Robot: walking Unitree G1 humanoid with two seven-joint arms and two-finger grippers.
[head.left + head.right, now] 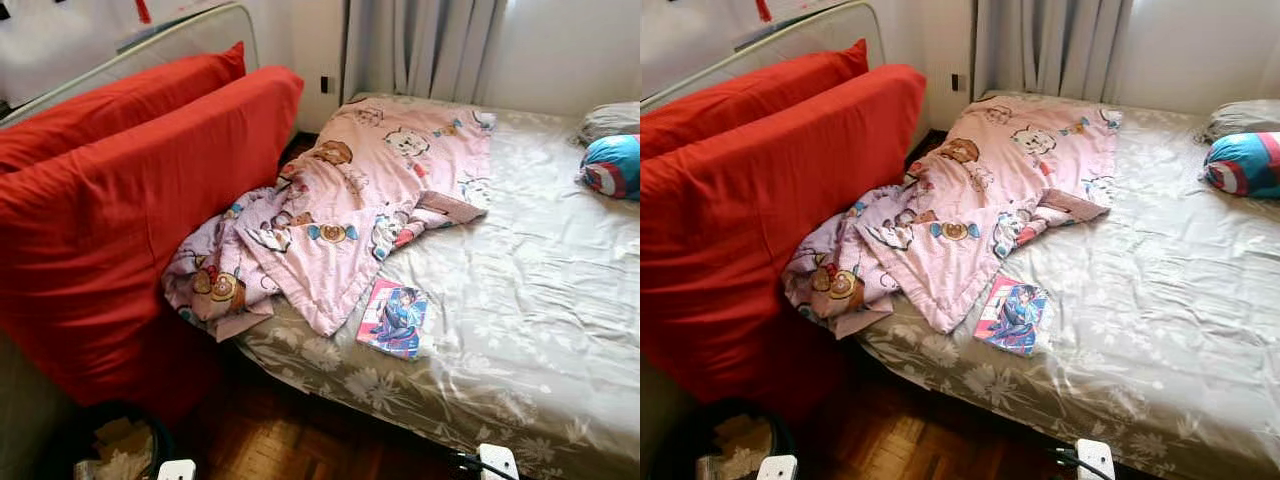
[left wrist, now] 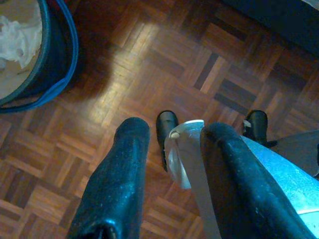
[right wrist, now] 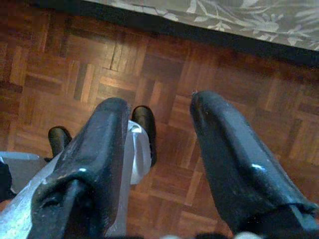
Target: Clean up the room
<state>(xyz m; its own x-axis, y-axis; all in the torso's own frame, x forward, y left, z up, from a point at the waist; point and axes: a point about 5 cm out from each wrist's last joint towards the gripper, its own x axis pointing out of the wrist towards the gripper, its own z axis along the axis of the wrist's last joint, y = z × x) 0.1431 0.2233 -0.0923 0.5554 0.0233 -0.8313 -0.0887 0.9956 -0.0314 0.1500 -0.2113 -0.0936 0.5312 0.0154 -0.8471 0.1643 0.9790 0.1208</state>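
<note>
A crumpled pink cartoon-print blanket lies across the left part of the bed, spilling over its near left corner. A small book with a drawn figure on its cover rests on the grey floral sheet just in front of the blanket, close to the bed's front edge. Both arms hang low over the parquet floor. In the wrist views my left gripper and my right gripper are open and hold nothing.
Two big red cushions lean upright at the left of the bed. A blue and red pillow and a grey pillow lie at the far right. A dark bin with paper in it stands on the floor at lower left. Curtains hang behind.
</note>
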